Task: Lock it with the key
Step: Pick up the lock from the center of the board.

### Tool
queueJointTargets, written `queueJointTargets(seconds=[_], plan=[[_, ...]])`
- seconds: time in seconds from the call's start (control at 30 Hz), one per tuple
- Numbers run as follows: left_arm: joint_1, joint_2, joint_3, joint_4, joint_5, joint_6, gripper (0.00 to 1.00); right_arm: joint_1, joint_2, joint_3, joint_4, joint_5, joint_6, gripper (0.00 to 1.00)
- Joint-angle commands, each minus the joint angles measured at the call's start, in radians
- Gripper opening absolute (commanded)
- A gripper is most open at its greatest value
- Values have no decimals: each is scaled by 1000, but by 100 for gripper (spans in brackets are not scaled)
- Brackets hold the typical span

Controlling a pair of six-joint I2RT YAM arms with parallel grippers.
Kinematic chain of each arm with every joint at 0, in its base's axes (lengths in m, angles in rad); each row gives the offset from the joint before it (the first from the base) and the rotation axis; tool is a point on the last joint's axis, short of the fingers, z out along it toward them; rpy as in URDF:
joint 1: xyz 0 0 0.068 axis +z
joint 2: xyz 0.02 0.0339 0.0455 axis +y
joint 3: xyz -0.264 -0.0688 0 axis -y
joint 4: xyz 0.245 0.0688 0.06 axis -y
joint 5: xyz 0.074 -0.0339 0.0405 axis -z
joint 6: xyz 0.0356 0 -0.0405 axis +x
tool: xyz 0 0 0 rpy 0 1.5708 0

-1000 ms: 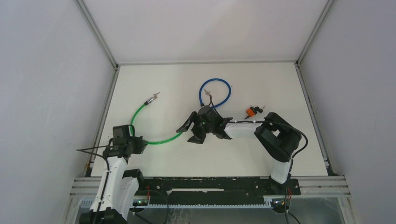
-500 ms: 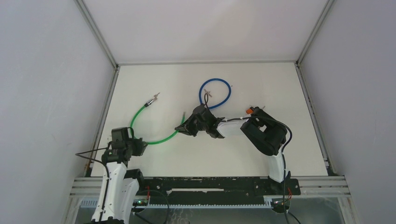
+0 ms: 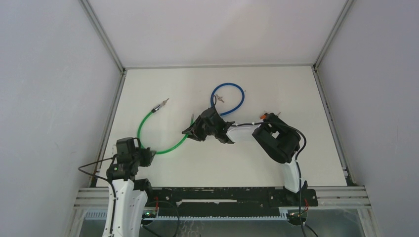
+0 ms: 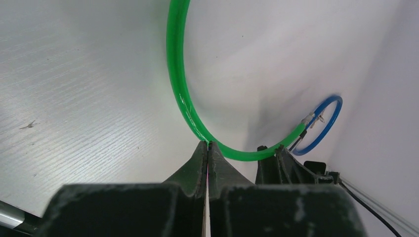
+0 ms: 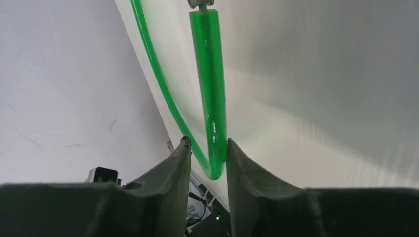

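**Green lock end in the right claw, key off to the left**

The green cable lock (image 3: 140, 132) lies in an open curve on the left half of the counter (image 3: 276, 89). Its thick sleeve end (image 5: 211, 98) is between the right claw's (image 5: 207, 153) closing jaws near the middle of the counter. The sleeve's long axis runs straight out from that claw, and its metal tip (image 5: 200, 4) points away. A thinner run of the same cable slips past the inner finger.

The small orange piece rests beside the right arm's elbow, well behind and to the right of the claw closing on the sleeve. It is partly hidden. The right arm is much nearer to it, but its claw is occupied.

The left claw (image 3: 146, 155) is pressed fully shut with nothing between its jaws. Its tips sit just at the cable's near bend (image 4: 197, 131), far from the orange piece. The blue cable loop (image 3: 243, 101) lies just beyond the right claw.
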Motion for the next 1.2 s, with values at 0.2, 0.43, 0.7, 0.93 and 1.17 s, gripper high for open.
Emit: queueJointTargets(seconds=[0.2, 0.43, 0.7, 0.93, 1.17], plan=[[6, 18, 72, 16, 8, 65, 3, 1, 32, 78, -28, 60, -77, 0], [11, 182, 175, 62, -2, 253, 37, 16, -70, 72, -112, 80, -250, 0], [19, 396, 298, 122, -89, 474, 76, 48, -360, -28, -240, 153, -558, 0], [-5, 552, 295, 256, -76, 619, 83, 10, -574, -155, -333, 88, -732, 0], [-165, 735, 385, 263, -127, 703, 81, -9, -732, -271, -390, 85, -789, 0]])
